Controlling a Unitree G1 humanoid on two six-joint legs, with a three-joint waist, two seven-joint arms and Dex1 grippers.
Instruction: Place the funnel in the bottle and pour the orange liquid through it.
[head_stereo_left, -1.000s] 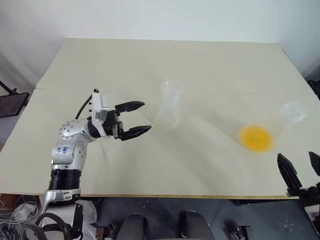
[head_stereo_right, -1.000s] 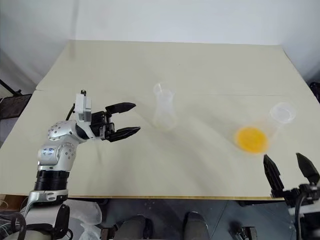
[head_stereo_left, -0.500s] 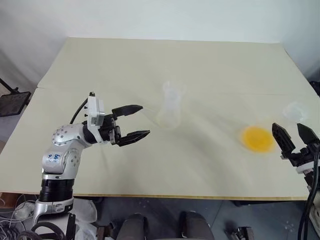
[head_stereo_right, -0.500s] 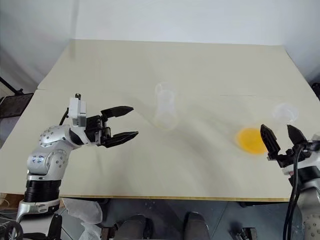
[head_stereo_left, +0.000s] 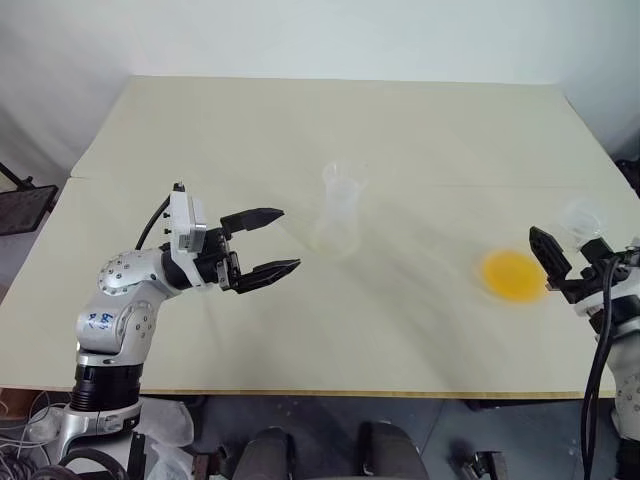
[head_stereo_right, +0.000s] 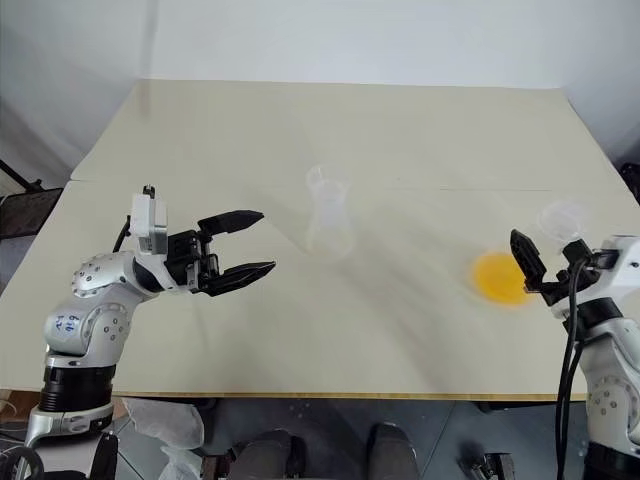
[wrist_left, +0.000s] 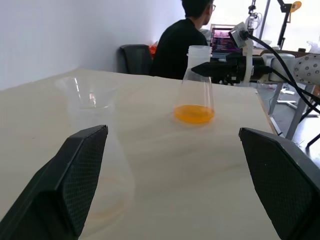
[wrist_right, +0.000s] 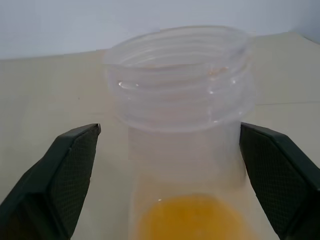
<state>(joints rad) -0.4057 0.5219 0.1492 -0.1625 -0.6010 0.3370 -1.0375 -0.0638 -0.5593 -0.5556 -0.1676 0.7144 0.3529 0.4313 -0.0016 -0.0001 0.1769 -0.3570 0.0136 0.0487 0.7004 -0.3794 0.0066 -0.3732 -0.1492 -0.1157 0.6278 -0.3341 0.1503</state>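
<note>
Bright orange liquid in a clear flask, cream table, black claws.

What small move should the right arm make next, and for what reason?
Probably close the right gripper on the neck of the clear vessel that holds the orange liquid. Its open fingers stand on either side of that neck, apart from it, so nothing is gripped yet and the vessel cannot be lifted to pour.
</note>
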